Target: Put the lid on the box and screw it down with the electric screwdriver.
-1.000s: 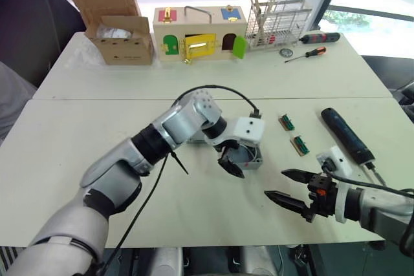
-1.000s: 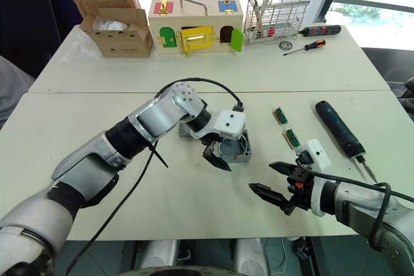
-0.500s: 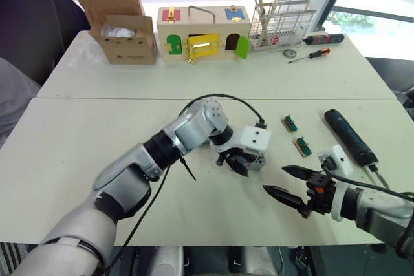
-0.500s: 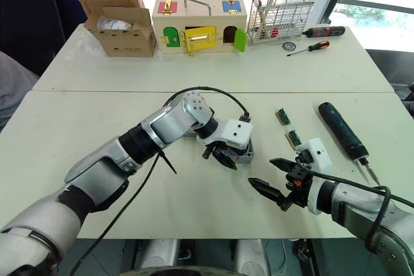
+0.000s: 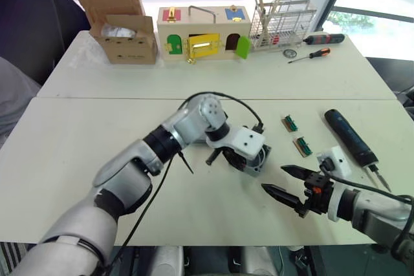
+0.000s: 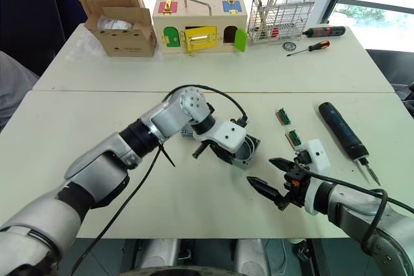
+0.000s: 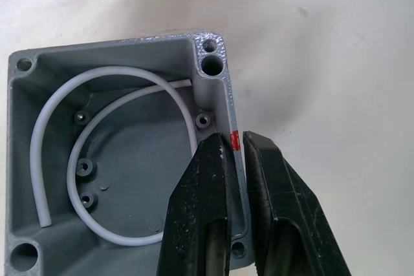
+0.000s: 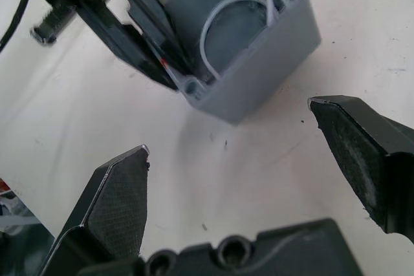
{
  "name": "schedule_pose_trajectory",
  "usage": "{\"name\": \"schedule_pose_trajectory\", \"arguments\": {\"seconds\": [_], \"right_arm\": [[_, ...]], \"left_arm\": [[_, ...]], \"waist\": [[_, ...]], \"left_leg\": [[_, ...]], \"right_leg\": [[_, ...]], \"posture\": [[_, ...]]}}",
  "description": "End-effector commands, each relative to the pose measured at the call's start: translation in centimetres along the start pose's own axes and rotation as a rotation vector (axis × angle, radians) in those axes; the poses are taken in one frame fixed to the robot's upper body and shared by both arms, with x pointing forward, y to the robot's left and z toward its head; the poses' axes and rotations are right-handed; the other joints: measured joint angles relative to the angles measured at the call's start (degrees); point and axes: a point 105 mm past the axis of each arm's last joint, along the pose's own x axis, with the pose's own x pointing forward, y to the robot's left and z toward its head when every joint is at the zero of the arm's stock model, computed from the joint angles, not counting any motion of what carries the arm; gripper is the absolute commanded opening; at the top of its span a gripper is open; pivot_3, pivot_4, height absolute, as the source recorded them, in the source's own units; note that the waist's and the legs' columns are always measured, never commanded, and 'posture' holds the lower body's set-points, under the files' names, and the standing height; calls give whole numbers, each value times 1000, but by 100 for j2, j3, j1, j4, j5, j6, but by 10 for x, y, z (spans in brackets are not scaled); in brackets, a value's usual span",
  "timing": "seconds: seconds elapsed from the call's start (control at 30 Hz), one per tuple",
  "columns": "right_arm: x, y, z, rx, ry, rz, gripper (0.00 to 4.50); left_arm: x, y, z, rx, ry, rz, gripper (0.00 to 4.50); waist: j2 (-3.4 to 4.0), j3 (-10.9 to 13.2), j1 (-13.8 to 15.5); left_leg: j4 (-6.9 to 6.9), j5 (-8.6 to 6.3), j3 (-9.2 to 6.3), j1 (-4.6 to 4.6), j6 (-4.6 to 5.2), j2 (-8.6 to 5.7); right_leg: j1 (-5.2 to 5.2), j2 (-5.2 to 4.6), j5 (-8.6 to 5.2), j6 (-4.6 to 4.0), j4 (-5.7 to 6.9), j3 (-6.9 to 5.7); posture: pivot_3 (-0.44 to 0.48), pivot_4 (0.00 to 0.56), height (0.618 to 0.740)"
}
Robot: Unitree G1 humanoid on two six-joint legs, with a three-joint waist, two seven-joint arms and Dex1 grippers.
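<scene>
The grey box with a loop of white wire inside sits near the middle of the front table. My left gripper is shut on one side wall of the box, one finger inside and one outside, beside a small red mark, and holds it tilted. My right gripper hovers open just right of the box, apart from it. The dark electric screwdriver lies on the table at the right. A grey edge shows behind the left wrist; I cannot tell if it is the lid.
Two small green connector pieces lie between box and screwdriver. On the far table stand a cardboard box, a wooden box with coloured doors, a wire rack and thin hand screwdrivers.
My left gripper went from open over the box to shut on its wall, and the box now sits tilted. The right gripper stays open in nearly the same place.
</scene>
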Motion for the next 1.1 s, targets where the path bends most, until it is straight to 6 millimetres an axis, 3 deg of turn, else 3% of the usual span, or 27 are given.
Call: {"name": "schedule_pose_trajectory", "arguments": {"seconds": [0.03,0.2,0.63,0.67,0.77,0.87,1.0,1.1], "right_arm": [[2,10,7,-38,-36,16,4500],[3,15,5,-28,-48,7,4500],[5,26,4,-17,-74,-25,4500],[4,27,5,-18,-75,-29,4500],[1,27,6,-23,-75,-36,4500],[-6,27,11,-59,-67,-17,4500],[-15,28,17,-96,-58,20,4500],[-33,10,50,-165,-93,47,4500]], "left_arm": [[-22,9,11,117,-43,-7,30],[-28,10,6,142,-52,-34,30],[-7,-11,-7,219,-15,-194,30],[-5,-13,-8,223,-20,-198,905],[-5,-13,-9,218,-20,-202,2238],[-19,-6,-11,199,-11,-143,3676],[-45,2,-7,228,7,-63,3676],[-118,13,19,112,-184,258,3676]], "waist": [[1,0,-4],[0,0,-4],[-1,0,-7],[-1,0,-5],[-1,1,-7],[-1,1,-6],[-2,2,-7],[-4,17,-136]], "left_leg": [[0,0,0,-1,0,0],[0,-1,-1,-1,2,0],[8,-3,-1,-5,5,0],[9,-3,-2,-5,5,0],[11,-3,-2,-5,6,0],[13,-5,-2,-6,8,0],[16,-5,-3,-7,9,0],[17,-7,-2,-20,11,3]], "right_leg": [[0,0,0,0,-1,0],[0,0,0,0,0,-1],[0,-1,0,-1,0,0],[0,-1,0,-1,0,0],[0,-1,0,-1,0,0],[1,-1,0,-1,0,0],[1,0,0,0,0,0],[-10,0,0,0,1,1]], "posture": [[0,150,728],[0,150,728],[0,150,728],[0,150,728],[0,150,728],[0,150,728],[0,150,728],[0,150,728]]}}
